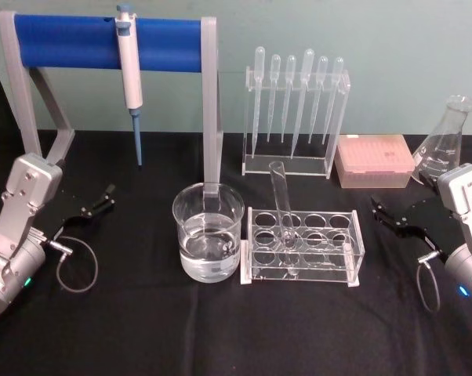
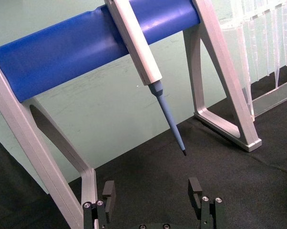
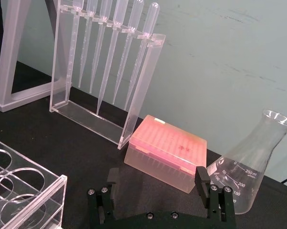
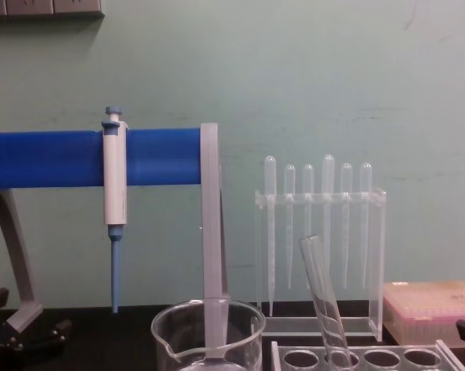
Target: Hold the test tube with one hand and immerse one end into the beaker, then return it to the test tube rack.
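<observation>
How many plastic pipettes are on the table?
6 pipettes, hanging side by side in one row in the clear stand behind the test tube rack. None seems hidden.

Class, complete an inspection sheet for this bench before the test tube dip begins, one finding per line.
Surface: table, black cloth.
Job's things: test tube leaning in clear rack; beaker part-filled with clear liquid, beside rack.
Clutter: pipettor hanging on blue stand; pipettes in holder; pink tip box; conical flask.
Grippers: left end effector open, empty, at table's left; right end effector open, empty, at right.
Cables: left cable loop; right cable loop.
Surroundings: pale green wall.
</observation>
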### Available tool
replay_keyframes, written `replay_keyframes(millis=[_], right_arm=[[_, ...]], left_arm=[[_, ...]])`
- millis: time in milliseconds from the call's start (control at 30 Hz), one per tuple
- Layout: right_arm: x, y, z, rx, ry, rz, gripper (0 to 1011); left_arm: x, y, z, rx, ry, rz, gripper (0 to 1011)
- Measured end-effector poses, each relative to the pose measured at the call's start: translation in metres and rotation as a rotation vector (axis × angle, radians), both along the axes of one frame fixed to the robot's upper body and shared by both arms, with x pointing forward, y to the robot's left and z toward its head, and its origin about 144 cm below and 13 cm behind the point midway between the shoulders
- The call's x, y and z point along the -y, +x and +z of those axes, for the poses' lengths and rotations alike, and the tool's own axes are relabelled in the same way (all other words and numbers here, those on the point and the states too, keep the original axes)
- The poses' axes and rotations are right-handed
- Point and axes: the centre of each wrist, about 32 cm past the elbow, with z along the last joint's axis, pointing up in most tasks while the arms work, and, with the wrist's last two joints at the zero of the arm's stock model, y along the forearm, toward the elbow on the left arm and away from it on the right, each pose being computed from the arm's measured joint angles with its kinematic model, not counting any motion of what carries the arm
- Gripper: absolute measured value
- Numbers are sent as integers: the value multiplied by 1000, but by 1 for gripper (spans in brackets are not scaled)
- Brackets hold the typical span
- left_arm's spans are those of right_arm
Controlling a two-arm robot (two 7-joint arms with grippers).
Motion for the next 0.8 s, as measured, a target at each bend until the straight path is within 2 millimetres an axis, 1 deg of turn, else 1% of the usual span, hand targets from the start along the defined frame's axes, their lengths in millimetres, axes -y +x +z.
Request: replay_keyframes(millis=[800], right_arm=[[0, 0, 0, 0, 0, 0, 1003]], left_arm=[[0, 0, 0, 0, 0, 0, 1000]])
